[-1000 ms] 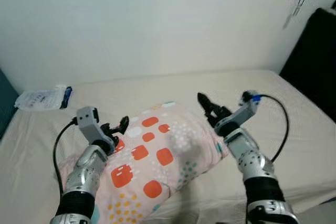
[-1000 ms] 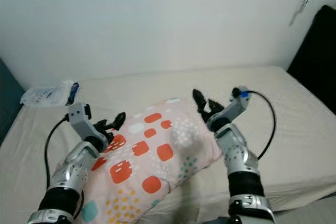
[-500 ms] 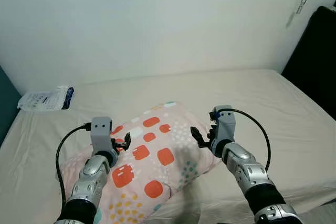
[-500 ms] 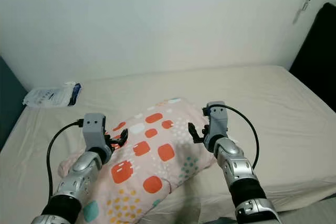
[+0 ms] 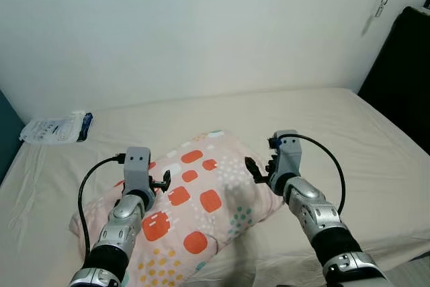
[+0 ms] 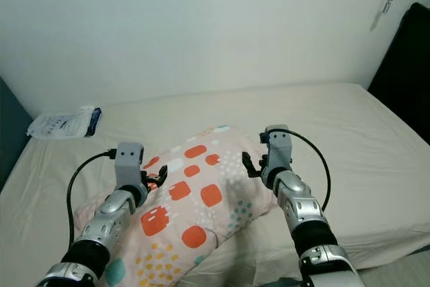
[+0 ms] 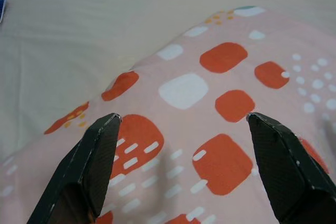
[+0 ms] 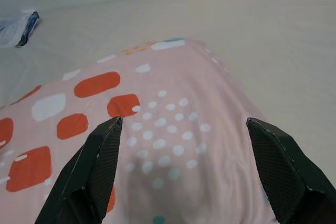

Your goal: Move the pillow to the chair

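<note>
Beige bed (image 5: 349, 132), pillow (image 5: 201, 199) between both spread jaws

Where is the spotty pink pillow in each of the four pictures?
Left eye view: pillow lies low in the middle, on the bed.
Right eye view: pillow again low in the middle.
Left wrist view: pillow under the open left end effector.
Right wrist view: pillow under the open right end effector.
Shared landmark: its white square patch.

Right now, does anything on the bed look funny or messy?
The pillow lies crooked across the bed, one corner hanging past the near edge. A plastic packet sits by the wall. Nothing is spilled or broken.
</note>
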Robot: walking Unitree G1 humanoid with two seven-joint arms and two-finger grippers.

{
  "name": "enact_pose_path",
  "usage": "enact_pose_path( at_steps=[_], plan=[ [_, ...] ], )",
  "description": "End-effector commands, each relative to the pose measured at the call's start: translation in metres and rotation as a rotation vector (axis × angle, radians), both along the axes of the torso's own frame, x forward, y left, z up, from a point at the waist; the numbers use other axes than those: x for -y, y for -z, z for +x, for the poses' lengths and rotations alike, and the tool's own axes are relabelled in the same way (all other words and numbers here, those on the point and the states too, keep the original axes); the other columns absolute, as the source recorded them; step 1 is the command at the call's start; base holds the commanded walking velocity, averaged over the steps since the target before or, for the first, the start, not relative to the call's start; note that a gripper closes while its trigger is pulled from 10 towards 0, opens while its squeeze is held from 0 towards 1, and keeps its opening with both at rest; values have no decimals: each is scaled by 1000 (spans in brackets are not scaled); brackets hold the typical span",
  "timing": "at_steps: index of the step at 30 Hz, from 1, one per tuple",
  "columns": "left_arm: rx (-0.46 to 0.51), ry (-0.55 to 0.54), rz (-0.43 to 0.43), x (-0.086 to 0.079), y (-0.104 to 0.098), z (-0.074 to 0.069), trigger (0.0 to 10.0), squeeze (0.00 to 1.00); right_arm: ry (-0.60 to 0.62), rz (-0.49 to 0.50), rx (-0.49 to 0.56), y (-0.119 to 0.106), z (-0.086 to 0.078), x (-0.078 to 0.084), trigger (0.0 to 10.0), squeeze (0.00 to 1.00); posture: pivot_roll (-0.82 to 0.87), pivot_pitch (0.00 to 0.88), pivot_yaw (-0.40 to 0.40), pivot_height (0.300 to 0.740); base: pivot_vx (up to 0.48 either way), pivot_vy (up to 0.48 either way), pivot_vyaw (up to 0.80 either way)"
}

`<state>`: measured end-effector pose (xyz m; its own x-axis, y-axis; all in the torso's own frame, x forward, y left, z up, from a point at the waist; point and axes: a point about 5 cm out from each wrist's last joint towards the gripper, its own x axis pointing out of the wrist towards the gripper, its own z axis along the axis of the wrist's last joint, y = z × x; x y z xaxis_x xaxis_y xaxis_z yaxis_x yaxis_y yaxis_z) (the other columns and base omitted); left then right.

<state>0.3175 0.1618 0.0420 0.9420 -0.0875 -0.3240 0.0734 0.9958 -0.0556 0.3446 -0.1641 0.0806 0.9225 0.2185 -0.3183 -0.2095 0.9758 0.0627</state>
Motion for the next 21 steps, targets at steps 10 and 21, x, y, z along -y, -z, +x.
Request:
enact_pose_path(
  at_steps=[10,21],
  plan=[
    [-65,-20,98,-4,10,-2,10000,0,6,-28,-10,-1,5,0,10000,0,37,0,12,740,0,0,0],
    [-119,-27,43,8,-3,17,10000,0,-53,-194,40,-13,21,-30,10000,0,-22,0,35,740,0,0,0]
  ],
)
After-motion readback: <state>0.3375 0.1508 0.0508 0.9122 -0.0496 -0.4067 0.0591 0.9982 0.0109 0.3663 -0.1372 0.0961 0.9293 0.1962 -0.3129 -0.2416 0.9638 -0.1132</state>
